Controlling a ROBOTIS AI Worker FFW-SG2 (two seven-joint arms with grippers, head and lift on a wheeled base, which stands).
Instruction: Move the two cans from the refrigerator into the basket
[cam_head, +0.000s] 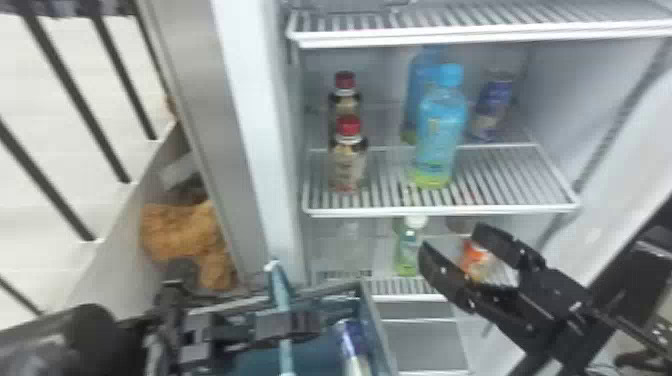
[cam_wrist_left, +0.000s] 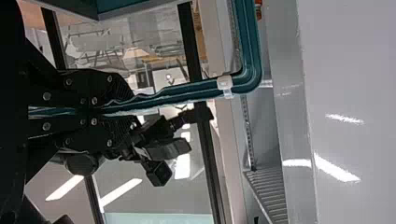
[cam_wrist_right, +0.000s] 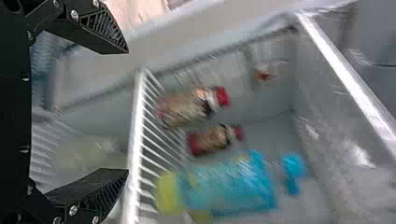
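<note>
Head view, bottom: the left end effector (cam_wrist_left: 128, 109) pinches the basket (cam_head: 378, 330), likely to steady it; one can (cam_head: 351, 345) lies inside. Lower right, the right end effector (cam_head: 452, 240) gapes, presumably for the blue can (cam_head: 495, 102), upper right.

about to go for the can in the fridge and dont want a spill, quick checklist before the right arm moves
1. Left gripper clamped on the basket rim: ok
2. One can in the basket: ok
3. Right gripper open and empty: ok
4. Refrigerator can free of neighbours: not ok, the blue-capped bottle stands nearer the front, to its left
5. Enough finger room between that bottle and the can: cannot tell
</note>
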